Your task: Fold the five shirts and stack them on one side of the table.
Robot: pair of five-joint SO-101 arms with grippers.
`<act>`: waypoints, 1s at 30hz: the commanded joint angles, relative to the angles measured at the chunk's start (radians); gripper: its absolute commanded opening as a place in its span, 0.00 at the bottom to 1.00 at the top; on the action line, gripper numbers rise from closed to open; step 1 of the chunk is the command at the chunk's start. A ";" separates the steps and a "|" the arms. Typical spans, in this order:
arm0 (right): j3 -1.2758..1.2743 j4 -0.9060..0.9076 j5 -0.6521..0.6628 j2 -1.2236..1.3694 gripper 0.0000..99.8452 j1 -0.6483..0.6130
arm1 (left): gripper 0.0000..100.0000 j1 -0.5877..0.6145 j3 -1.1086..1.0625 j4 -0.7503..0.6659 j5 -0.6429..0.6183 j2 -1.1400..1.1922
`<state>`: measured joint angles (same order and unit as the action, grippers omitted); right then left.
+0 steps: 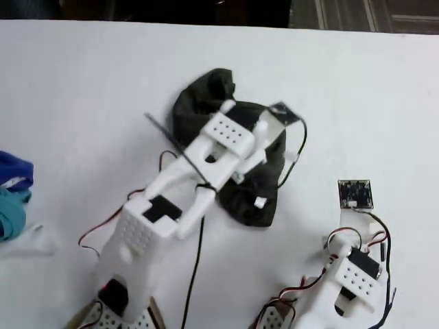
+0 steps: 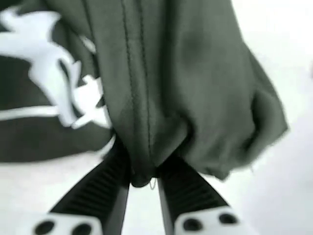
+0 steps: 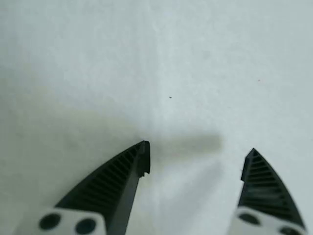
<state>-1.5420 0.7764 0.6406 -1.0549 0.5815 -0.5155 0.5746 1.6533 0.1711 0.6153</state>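
A crumpled dark green shirt (image 1: 199, 110) with a white print lies bunched at the middle of the white table (image 1: 82, 103). In the high view the left arm stretches over it from the near edge. My left gripper (image 2: 143, 178) is shut on a fold of this dark shirt (image 2: 195, 88), the cloth pinched between both black fingers (image 2: 105, 183). My right gripper (image 3: 195, 159) stands open close above bare table (image 3: 171, 63), with nothing between its fingers; its arm (image 1: 350, 274) sits at the near right of the table.
More shirts, blue (image 1: 14, 171) and teal (image 1: 10, 209), lie piled at the left edge, with a white cloth (image 1: 31, 240) beside them. Red and black cables (image 1: 195, 267) trail from both arm bases. The far and right parts of the table are bare.
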 commanded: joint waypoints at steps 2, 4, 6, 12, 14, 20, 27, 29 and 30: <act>0.003 -0.016 -0.005 -0.024 0.30 -0.004 | 0.03 0.043 0.197 0.135 0.000 -0.133; 0.003 -0.016 -0.005 -0.024 0.30 -0.004 | 0.03 0.100 0.211 0.133 0.000 -0.181; 0.003 -0.015 -0.005 -0.024 0.30 -0.004 | 0.03 0.161 0.203 0.135 0.000 -0.238; 0.017 -0.010 -0.005 -0.024 0.30 -0.010 | 0.03 0.425 0.114 0.135 0.009 -0.450; 0.057 0.022 -0.006 -0.016 0.30 -0.045 | 0.03 0.512 0.050 0.133 0.072 -0.522; 0.284 0.234 -0.164 -0.015 0.30 -0.317 | 0.03 0.779 -0.150 0.130 0.212 -0.671; 0.445 0.285 -0.287 -0.010 0.30 -0.740 | 0.03 0.964 -0.343 0.087 0.265 -0.690; 0.446 0.259 -0.292 0.018 0.30 -0.828 | 0.03 0.994 -0.378 0.060 0.264 -0.690; 0.451 0.240 -0.307 0.048 0.30 -0.860 | 0.03 1.003 -0.392 0.051 0.264 -0.690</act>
<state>-1.1446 1.0556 0.3583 -1.0533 -0.1718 0.4434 0.2048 1.7407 0.4258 -0.0230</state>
